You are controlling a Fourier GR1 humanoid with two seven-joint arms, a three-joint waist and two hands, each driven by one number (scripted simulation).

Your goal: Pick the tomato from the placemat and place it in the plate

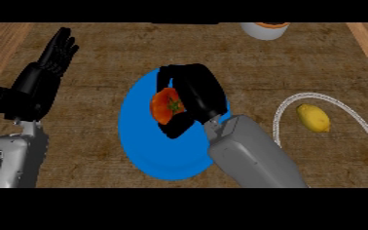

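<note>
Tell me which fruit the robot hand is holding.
The red tomato, gripped by the right robot hand above the blue plate. The yellow lemon lies untouched to the right.

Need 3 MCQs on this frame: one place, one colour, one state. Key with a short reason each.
1. Where is the tomato?
A. over the blue plate
B. on the placemat
C. beside the cup

2. What colour is the fruit on the placemat?
A. green
B. yellow
C. purple

3. What is the right hand doing?
A. resting open
B. curled round the tomato
C. pressing the lemon

Key:
1 A: the tomato shows against the plate's blue.
2 B: a yellow lemon lies inside the white-edged placemat.
3 B: its fingers wrap the tomato; the left hand is the open one, at the view's left.
</note>
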